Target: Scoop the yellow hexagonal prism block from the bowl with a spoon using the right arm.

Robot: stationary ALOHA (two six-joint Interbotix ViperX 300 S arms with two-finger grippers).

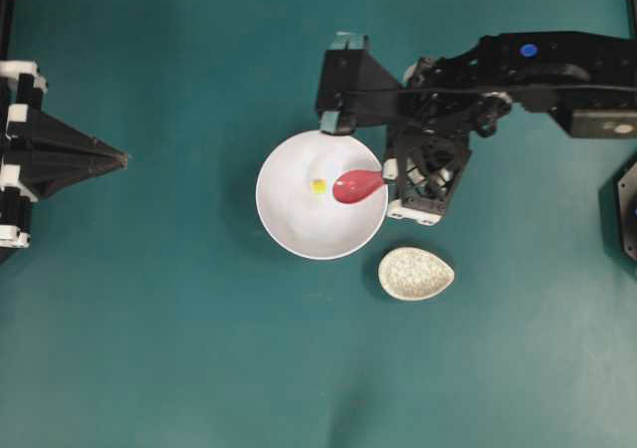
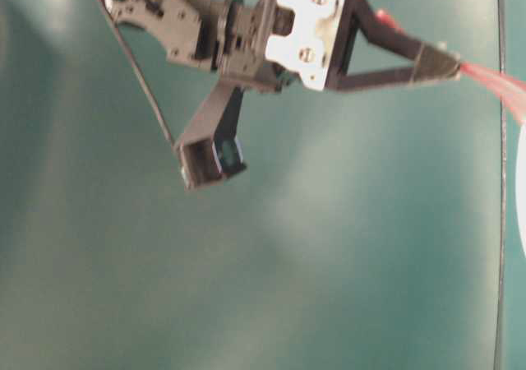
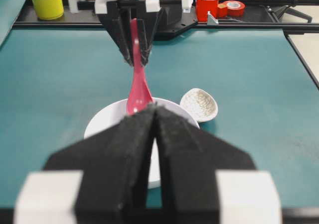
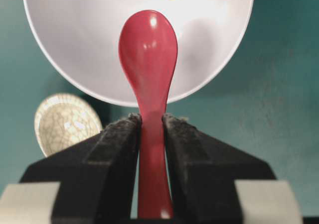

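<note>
Spoon (image 4: 149,74), clamped in right end effector (image 4: 151,129), hangs over bowl (image 1: 289,231) beside spoon rest (image 1: 415,273).

The spoon (image 4: 149,69) in my right gripper (image 4: 151,134) is glossy pink-red, smooth as glazed ceramic, throwing back highlights. My finger pads (image 4: 117,149) look matt black and grainy, like foam. The bowl (image 4: 75,50) is plain white, smooth, with a soft sheen. The small spoon rest (image 4: 62,122) has a crackled cream glaze. The tabletop (image 1: 149,348) is flat matt teal.
</note>
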